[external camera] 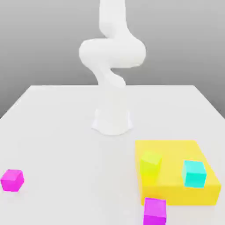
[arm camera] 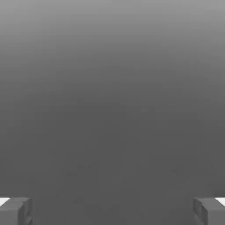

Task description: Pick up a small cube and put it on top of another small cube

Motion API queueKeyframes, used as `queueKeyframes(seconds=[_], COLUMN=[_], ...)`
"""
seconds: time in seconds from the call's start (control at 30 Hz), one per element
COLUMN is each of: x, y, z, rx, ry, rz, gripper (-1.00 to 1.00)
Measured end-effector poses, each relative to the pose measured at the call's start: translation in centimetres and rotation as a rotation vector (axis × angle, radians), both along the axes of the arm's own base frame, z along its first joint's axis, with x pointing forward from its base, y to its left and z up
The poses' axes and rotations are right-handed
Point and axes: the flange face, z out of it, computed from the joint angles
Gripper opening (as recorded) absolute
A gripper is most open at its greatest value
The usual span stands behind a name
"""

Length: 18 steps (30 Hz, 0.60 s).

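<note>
The small fuchsia cube (external camera: 12, 180) sits alone on the white table (external camera: 57, 132), near the front at the exterior view's left. A darker, purple-violet cube (external camera: 154, 212) of similar size rests on the table at the front, just before a yellow slab. In the hand view my gripper (arm camera: 112, 213) is open: its two grey fingertips (arm camera: 15, 211) stand far apart with nothing between them, against plain grey background. The white arm (external camera: 112, 66) rises from its base at the table's middle and leaves the exterior view upward.
A flat yellow slab (external camera: 171, 191) lies at the front on the exterior view's right. On it stand a yellow-green cube (external camera: 150, 162) and a cyan cube (external camera: 194, 173). The arm's base (external camera: 112, 123) stands behind the slab.
</note>
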Motion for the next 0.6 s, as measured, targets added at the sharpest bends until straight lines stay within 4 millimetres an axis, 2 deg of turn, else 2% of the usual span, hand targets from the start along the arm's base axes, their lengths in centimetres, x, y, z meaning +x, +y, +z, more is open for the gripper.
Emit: queueKeyframes(seconds=[0.13, 0.3, 0.47, 0.6], x=[4.3, 7.2, 7.2, 5.0], y=[-4.7, -11.3, -18.0, -23.3], z=[-6.7, -15.7, -25.1, -32.8], rx=[0.078, 0.181, 0.291, 0.389], ry=[0.104, 0.216, 0.316, 0.387], rz=[-0.223, -0.495, -0.770, -1.004], gripper=[0.00, 0.00, 0.00, 0.00])
